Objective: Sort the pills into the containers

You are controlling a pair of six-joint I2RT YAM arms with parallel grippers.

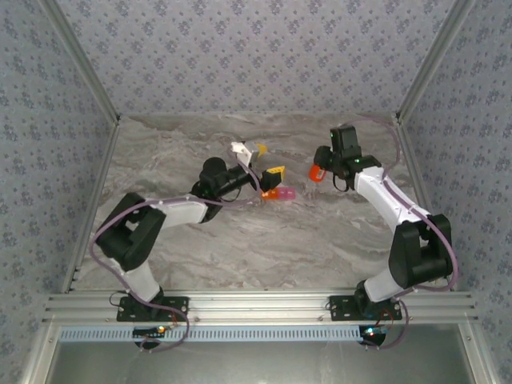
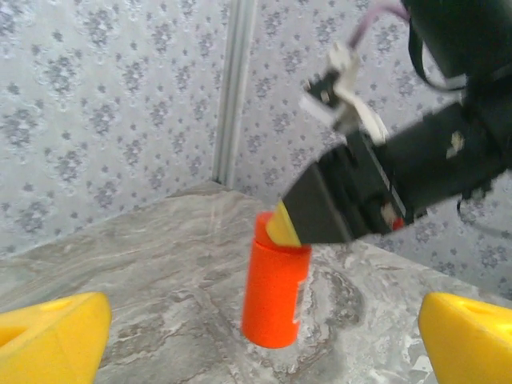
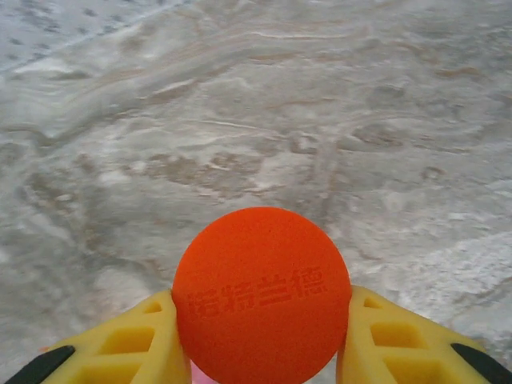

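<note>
The containers (image 1: 278,194), a tiny orange cell joined to a pink cell, lie on the marble table (image 1: 240,240) near its middle. My left gripper (image 1: 264,160) hangs just behind them, its yellow fingertips (image 2: 50,340) spread wide with nothing between them. My right gripper (image 1: 318,173) is shut on an orange round bottle (image 2: 276,280), held nearly upright with its base well above the marble. In the right wrist view the bottle's flat end (image 3: 262,296) sits squeezed between my yellow fingers (image 3: 136,344). The pills are hidden.
Patterned walls and metal corner posts (image 1: 88,80) close in the table on three sides. The two grippers work close together, right of the table's centre. Bare marble stretches toward the near edge (image 1: 256,300) and the far left.
</note>
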